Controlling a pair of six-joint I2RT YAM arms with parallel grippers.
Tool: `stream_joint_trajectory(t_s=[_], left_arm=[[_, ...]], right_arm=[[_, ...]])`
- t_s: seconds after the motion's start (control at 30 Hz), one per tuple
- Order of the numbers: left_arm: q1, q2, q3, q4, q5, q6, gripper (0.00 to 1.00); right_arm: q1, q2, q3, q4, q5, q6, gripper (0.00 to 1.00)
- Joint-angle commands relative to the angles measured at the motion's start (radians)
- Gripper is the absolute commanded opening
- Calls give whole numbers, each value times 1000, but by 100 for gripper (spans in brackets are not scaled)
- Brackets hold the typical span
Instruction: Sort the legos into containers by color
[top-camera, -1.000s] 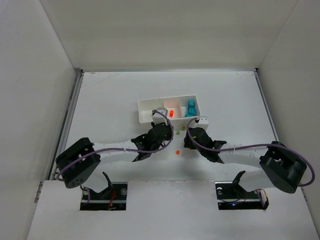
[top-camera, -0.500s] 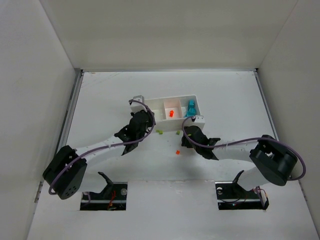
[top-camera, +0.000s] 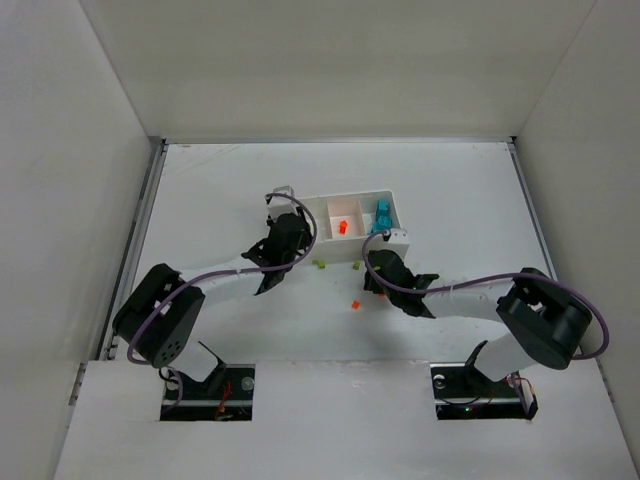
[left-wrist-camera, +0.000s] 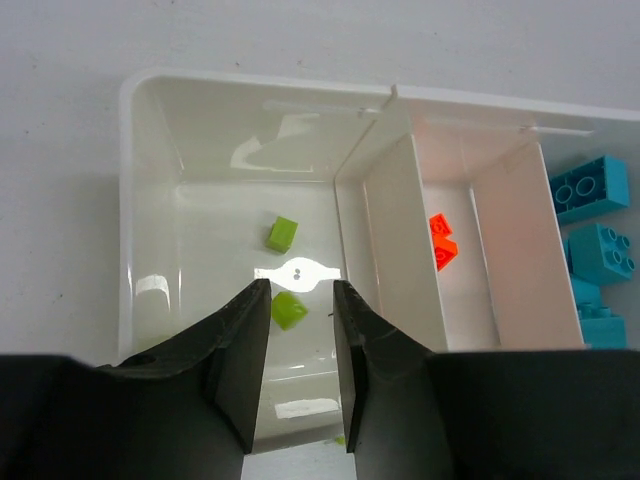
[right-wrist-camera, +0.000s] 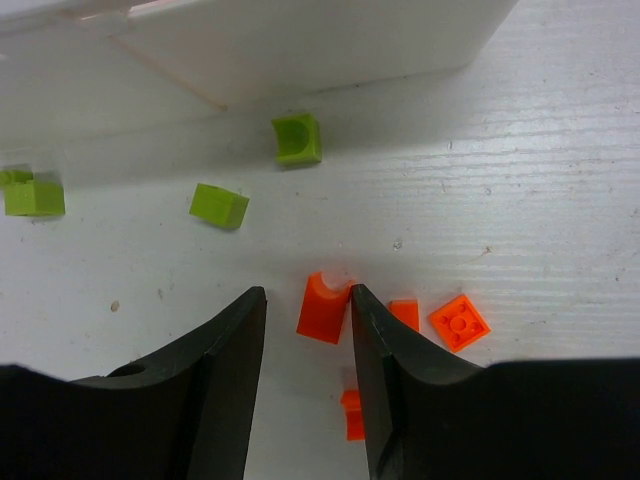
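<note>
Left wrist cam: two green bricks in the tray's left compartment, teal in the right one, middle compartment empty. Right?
Not quite: the middle compartment isn't empty, it holds orange-red bricks, as the left wrist view shows. The rest stands: two green bricks in the left compartment of the tray, teal bricks in the right one.
</note>
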Motion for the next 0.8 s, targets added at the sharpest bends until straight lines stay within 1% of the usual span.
stream_joint_trajectory(t_s=[0.0,0.1,0.13,0.23,0.37,0.47,0.6,0.7,0.77], left_arm=[[2,-11,43,54,-12,9,31],[2,-35,28,54,-41,12,42],[-1,-47,23,53,-49,12,44],[-20,-110,-12,51,-55,20,44],[-78,-205,-79,40,-58,34,43],[-150,-277,-147,30,-75,42,42],[-262,-336,-226,1,-129,28,42],[-352,-344,-263,-13,-178,19,42],[-398,-350,-279,-16,-224,5,42]], right_arm=[[-5,6,22,11,29,-1,45],[-5,6,21,11,29,-1,41],[-5,3,21,11,29,2,39],[-1,-10,21,11,35,-1,35],[6,-59,15,-7,55,-1,33],[28,-115,16,-47,76,-2,32],[43,-207,38,-110,92,-11,31],[41,-223,65,-127,84,-54,33],[37,-195,78,-153,81,-56,37]])
